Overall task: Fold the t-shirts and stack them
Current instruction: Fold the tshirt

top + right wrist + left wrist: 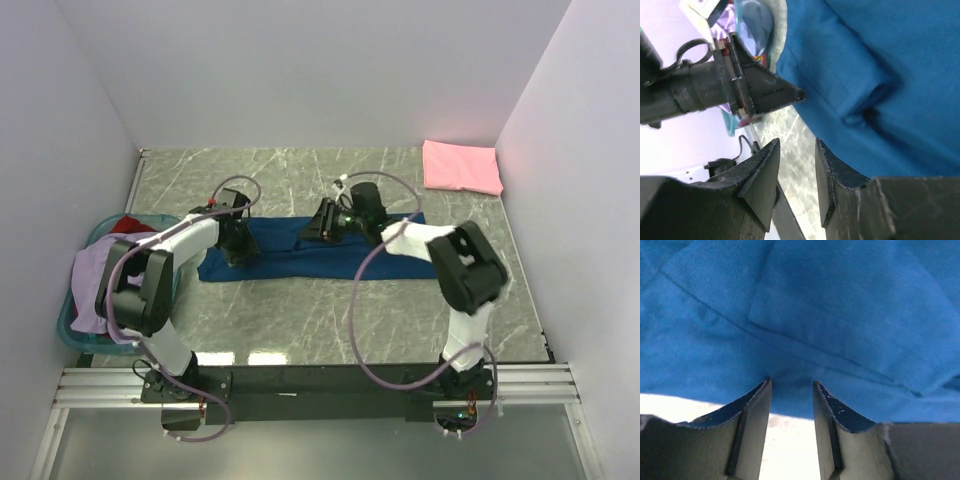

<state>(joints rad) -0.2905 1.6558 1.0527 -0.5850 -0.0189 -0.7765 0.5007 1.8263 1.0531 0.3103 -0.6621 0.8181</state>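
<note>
Over navy shirt (290,262), laid flat as long band for folding: left gripper (791,382) at left end, jaws parted, empty | right gripper (797,145) by upper edge, parted, empty | pink shirt (460,167) far right, folded, likely stack base | lavender shirt (92,275) left, in basket (66,330), waiting
</note>
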